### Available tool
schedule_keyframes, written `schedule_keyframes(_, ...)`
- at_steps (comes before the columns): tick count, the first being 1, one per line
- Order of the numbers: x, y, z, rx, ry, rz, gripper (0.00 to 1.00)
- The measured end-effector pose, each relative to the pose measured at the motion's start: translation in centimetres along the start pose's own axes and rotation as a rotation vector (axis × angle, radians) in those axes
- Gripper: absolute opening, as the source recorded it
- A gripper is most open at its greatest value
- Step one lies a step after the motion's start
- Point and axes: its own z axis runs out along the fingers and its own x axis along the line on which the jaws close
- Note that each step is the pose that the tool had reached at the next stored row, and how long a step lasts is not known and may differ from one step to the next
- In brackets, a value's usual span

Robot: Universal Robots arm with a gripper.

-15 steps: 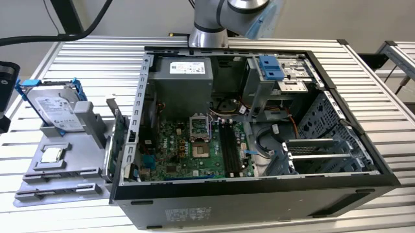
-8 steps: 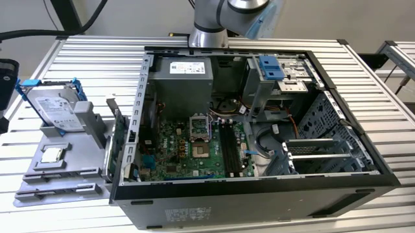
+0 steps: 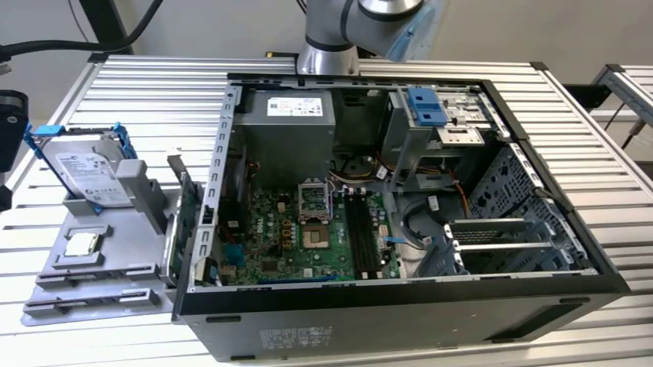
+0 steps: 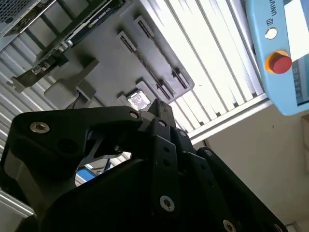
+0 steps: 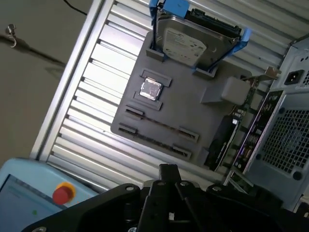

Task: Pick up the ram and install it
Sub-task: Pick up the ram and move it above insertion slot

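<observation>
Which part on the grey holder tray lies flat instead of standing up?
The square silver processor chip: it lies flat in its recess, while the hard drive and the expansion card stand on edge.

Slatted aluminium table [image 3: 571, 115] above plain beige floor [image 5: 29, 96]

**Ram seated on edge beside the processor socket**

In the exterior view the ram [image 3: 355, 233] shows as a slim, long, dark strip, seen almost edge-on from above. It stands upright in a memory slot just beside the processor socket [image 3: 316, 222], on the exterior view's right of it. It runs parallel to the socket's side and reaches beyond the socket's nearer end. Its top edge lies level. Its pale label and the latches at its ends are too small to make out.
</observation>
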Motion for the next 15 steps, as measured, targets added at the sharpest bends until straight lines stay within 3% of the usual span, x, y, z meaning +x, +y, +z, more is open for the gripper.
schedule_keyframes(15,0.03,0.02,0.00,0.0211,0.0178,-0.248,0.00)
